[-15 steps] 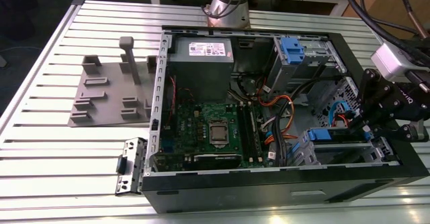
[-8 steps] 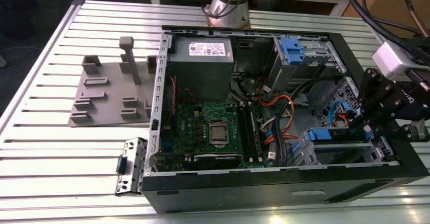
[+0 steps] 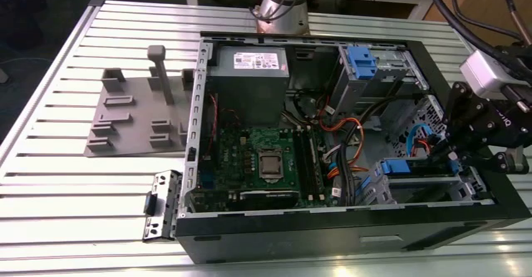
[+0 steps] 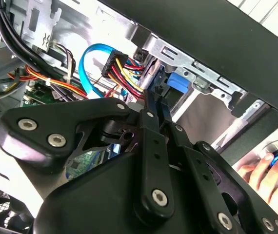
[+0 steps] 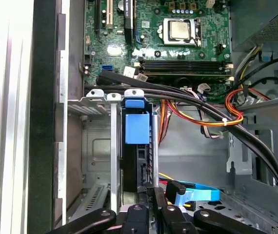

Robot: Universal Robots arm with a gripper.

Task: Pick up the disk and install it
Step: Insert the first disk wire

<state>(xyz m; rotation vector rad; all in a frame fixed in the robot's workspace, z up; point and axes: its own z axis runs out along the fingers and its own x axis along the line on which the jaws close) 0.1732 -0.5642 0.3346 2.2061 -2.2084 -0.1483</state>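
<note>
The disk (image 5: pixel 136 163) stands on edge inside the lower drive cage (image 5: pixel 95 146) of the open computer case, its blue carrier bracket (image 5: pixel 136 127) facing the motherboard. In the exterior view the disk (image 3: pixel 412 167) shows as a blue strip in the cage at the case's near right corner. My black gripper (image 5: pixel 154 194) is at the disk's outer end, fingers drawn close together and pinching the carrier's edge. In the second wrist view the gripper (image 4: pixel 153 90) has its tips against grey and blue carrier parts under the case rim.
Black, orange and yellow cables (image 5: pixel 202 112) run just beside the cage, along with a blue data cable (image 4: pixel 92 58). The power supply (image 3: pixel 249 71) and a second blue-fronted cage (image 3: pixel 374 71) sit at the case's far side. A person's hand (image 4: pixel 266 170) rests outside the case. A grey fixture (image 3: pixel 133 115) stands on the table.
</note>
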